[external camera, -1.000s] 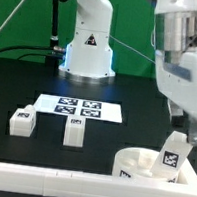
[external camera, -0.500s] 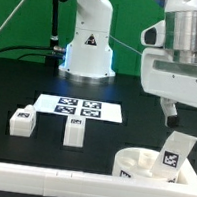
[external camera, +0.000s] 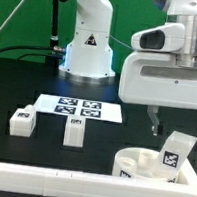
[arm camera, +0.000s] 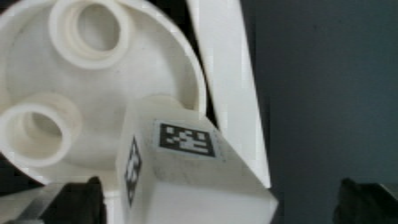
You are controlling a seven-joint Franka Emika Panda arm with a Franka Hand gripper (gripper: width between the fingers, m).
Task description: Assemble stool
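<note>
The claw [arm camera: 214, 205] hangs above the desk [external camera: 17, 86] with its 2 fingers [arm camera: 64, 203] spread wide, pinching nothing. Below it, at the exterior view's right and just behind the long white rail [external camera: 37, 169], lies the round seat disc [external camera: 138, 164]. 1 tagged leg [external camera: 172, 155] rises from the disc, clear of the claw. On the exterior view's left, two matching legs lie apart, near the marker board [external camera: 77, 108].
</note>
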